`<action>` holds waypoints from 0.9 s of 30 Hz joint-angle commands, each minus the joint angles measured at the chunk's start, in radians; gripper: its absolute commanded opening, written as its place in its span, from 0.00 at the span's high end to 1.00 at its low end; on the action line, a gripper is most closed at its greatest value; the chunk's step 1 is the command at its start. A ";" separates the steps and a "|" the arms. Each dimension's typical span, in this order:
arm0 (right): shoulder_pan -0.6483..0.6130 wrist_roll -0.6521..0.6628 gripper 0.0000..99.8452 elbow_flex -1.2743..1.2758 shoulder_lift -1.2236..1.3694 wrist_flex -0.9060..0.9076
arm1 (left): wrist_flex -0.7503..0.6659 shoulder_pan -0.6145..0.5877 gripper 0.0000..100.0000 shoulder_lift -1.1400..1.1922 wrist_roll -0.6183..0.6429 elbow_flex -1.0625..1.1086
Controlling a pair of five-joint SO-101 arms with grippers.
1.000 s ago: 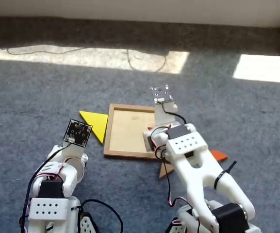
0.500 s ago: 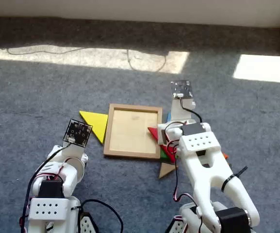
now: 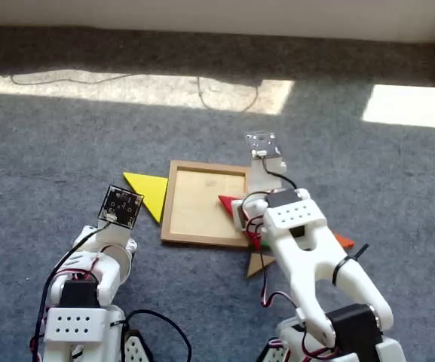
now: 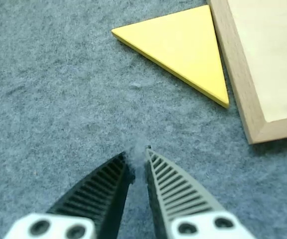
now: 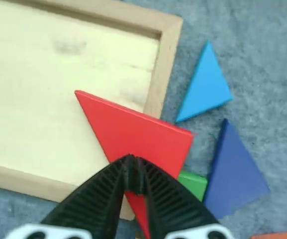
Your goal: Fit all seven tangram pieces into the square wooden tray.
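The red triangle (image 5: pixel 133 132) straddles the three o'clock rim of the tray (image 3: pixel 206 165), clamped at its edge by the right gripper (image 5: pixel 133 174). The yellow triangle (image 4: pixel 183 45) lies on the carpet (image 3: pixel 66 151) at the tray's nine o'clock, with the left gripper (image 4: pixel 137 154) near it, closed and holding nothing.

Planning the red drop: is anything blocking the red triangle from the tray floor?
Only the tray's right rim. The red triangle, held in the right gripper, overlaps that rim, with two corners outside it. The tray floor itself is bare.
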 commanded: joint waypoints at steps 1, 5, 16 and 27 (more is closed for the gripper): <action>-0.058 -0.044 1.00 -0.048 0.041 -0.001 | 0.005 0.005 0.95 -0.008 0.005 0.030; -0.081 -0.143 1.00 -0.113 0.044 -0.001 | 0.005 0.005 0.95 -0.008 0.005 0.030; -0.173 -0.219 1.00 -0.278 0.208 -0.004 | 0.005 0.005 0.95 -0.008 0.005 0.030; -0.189 -0.140 1.00 -0.390 0.334 0.004 | 0.005 0.005 0.95 -0.008 0.005 0.030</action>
